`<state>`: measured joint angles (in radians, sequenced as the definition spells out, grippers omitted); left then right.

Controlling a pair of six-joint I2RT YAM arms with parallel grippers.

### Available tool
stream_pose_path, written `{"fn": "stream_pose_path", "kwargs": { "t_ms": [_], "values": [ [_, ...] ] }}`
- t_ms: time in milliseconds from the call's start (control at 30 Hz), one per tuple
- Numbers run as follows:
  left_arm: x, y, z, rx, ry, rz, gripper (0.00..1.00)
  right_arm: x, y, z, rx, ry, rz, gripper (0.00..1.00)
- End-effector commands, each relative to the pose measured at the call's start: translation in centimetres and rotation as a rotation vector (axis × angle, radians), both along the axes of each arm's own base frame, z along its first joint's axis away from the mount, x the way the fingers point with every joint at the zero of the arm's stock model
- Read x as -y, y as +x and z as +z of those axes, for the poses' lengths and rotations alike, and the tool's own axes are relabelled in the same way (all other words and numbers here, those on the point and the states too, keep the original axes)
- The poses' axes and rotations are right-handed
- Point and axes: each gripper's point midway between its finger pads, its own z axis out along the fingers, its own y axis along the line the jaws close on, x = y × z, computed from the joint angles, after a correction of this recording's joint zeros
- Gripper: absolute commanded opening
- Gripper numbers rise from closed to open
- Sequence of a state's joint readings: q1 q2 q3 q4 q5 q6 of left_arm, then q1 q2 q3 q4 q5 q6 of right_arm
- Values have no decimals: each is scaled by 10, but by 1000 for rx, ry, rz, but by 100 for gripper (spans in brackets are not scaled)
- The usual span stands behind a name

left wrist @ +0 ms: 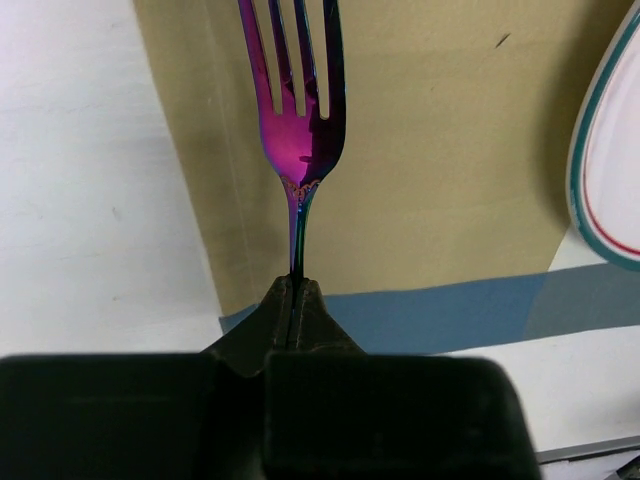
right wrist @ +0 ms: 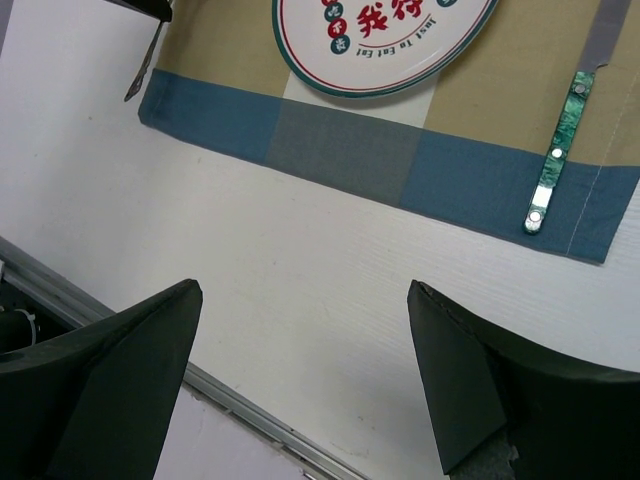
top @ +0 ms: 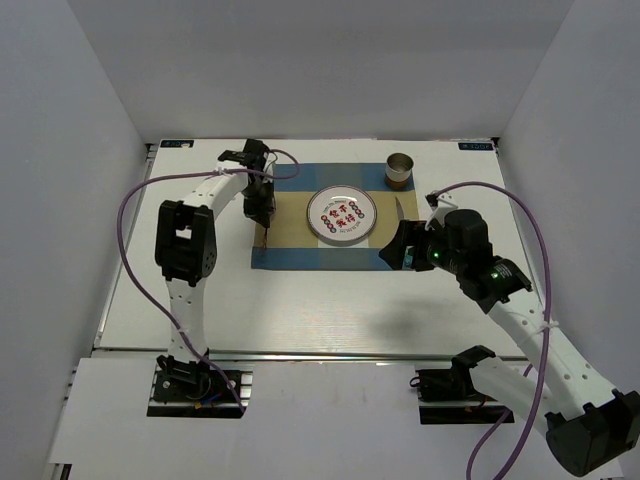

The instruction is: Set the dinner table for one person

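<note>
One fork (left wrist: 300, 140) at the placemat's (left wrist: 450, 150) left edge.
Left hand (left wrist: 297, 285) grips its handle; right hand (right wrist: 305, 288) hangs wide open over tabletop (right wrist: 300, 300).

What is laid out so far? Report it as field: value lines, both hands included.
left hand: shut on the fork handle, tines over the placemat's left part
right hand: open, holding nothing, above the table
plate: centred on placemat
knife: on placemat, right of plate
cup: upright, near placemat's far right corner

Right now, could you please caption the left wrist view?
Left hand shut on an iridescent fork, tines over the placemat, plate rim at right.
</note>
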<state>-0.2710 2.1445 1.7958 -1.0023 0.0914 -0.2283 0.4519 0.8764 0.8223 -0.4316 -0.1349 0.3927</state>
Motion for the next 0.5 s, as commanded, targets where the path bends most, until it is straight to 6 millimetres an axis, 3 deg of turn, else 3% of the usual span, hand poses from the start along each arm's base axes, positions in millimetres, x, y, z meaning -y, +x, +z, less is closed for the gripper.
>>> {"fn": "stream_pose_path", "kwargs": {
  "t_ms": [0,467],
  "values": [
    [12,14,1,34,-20,-3,0,5,2,17,47,0,-19,89],
    [19,21,-21,40,43,25,0,11,0,11,44,-31,-26,89]
  ]
}}
